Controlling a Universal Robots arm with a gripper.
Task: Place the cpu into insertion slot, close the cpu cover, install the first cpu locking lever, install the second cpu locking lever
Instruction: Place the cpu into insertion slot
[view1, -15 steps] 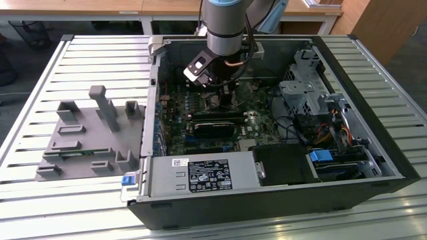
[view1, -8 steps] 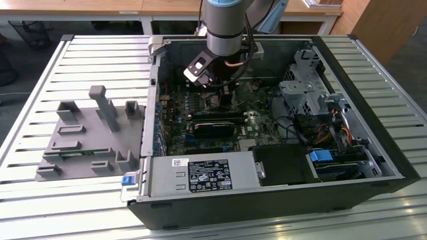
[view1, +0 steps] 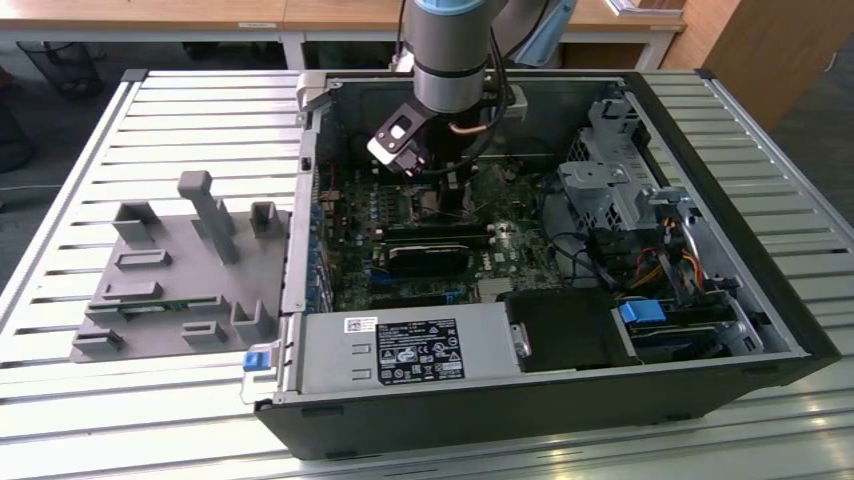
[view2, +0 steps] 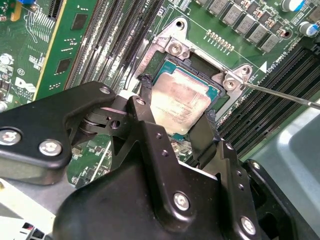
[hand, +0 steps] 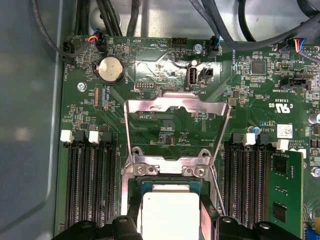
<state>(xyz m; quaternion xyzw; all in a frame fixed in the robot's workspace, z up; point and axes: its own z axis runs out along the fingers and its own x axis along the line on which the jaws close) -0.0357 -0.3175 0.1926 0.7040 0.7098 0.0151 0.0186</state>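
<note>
The cpu (view2: 177, 102) is a silvery square chip. It lies flat at the insertion slot (hand: 170, 186), whose teal rim shows around its edges. My gripper (view2: 177, 100) straddles the chip, one black fingertip (view2: 145, 95) against one side and the other against the opposite side. In the first wrist view the cpu (hand: 170, 215) sits between the same fingers of the gripper (hand: 170, 212). The cpu cover (hand: 177, 102) is swung open, its silver frame laid back over the board from its hinge. A thin locking lever (view2: 280, 95) sticks out beside the slot. In the exterior view the gripper (view1: 454, 195) reaches down into the computer case (view1: 534, 400).
Long black memory slots (hand: 92, 185) flank the socket on both sides. Cables (hand: 110, 15) run along the case wall. A grey power supply (view1: 400, 350) and a drive cage (view1: 614, 190) crowd the case. A grey fixture block (view1: 174, 270) stands on the slatted table at the exterior view's left.
</note>
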